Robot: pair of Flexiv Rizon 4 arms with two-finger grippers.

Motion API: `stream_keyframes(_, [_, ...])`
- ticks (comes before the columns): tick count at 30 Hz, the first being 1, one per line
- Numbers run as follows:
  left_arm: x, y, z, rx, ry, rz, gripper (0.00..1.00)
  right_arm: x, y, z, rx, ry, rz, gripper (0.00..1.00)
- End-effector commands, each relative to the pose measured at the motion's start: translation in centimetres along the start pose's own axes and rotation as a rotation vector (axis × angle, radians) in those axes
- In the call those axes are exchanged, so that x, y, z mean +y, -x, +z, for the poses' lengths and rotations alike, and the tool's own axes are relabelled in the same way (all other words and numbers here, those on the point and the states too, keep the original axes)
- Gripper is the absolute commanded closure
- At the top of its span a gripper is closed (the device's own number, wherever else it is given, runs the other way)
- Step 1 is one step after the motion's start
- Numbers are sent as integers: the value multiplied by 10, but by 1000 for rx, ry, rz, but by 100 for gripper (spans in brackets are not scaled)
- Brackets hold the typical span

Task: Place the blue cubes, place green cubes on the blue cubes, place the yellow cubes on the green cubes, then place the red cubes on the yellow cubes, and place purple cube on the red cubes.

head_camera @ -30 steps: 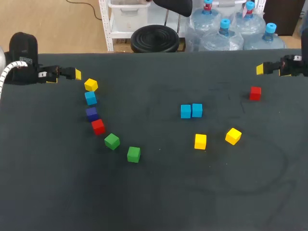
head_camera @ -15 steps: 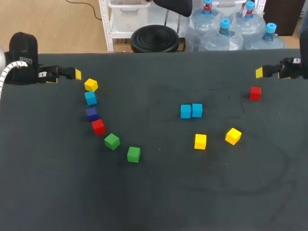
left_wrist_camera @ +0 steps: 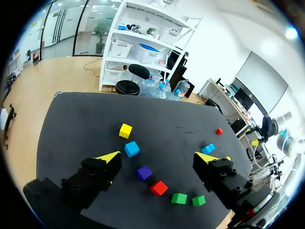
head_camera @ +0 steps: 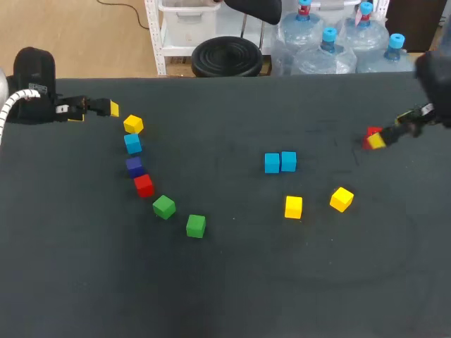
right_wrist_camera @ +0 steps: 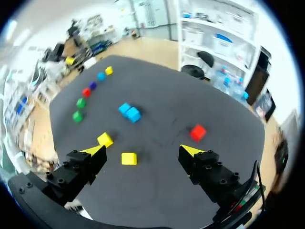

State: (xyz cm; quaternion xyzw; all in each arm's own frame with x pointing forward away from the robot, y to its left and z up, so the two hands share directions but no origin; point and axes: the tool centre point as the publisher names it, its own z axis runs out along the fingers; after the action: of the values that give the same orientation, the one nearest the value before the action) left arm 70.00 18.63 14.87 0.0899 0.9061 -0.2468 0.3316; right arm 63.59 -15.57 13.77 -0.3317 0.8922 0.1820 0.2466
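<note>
Right jaws, spread wide, hang over the red cube near the surface's far right edge — a misjudged descent could knock it off. Left jaws — also spread — hover by the far-left yellow cube.

Open table separates the left cube row from the centre blue pair. Two yellow cubes sit just below that pair.
</note>
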Motion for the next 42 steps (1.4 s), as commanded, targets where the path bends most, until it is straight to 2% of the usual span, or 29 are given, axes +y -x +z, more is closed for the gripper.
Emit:
stream_keyframes(1, [0, 0, 0, 0, 1, 0, 0, 21, 12, 31, 242, -9, -426, 0])
stream_keyframes(4, [0, 0, 0, 0, 1, 0, 0, 29, 21, 47, 279, 43, -468, 0])
stream_keyframes(8, [0, 0, 0, 0, 1, 0, 0, 30, 29, 63, 313, 71, -491, 0])
stream_keyframes(13, [0, 0, 0, 0, 1, 0, 0, 26, 40, 82, 342, 79, -534, 0])
stream_keyframes(18, [0, 0, 0, 0, 1, 0, 0, 20, 50, 99, 374, 56, -632, 0])
stream_keyframes(21, [0, 0, 0, 0, 1, 0, 0, 18, 54, 110, 391, 73, -684, 0])
stream_keyframes(28, [0, 0, 0, 0, 1, 0, 0, 19, 51, 138, 439, 115, -769, 0])
stream_keyframes(42, [0, 0, 0, 0, 1, 0, 0, 21, 45, 175, 464, 150, -817, 0])
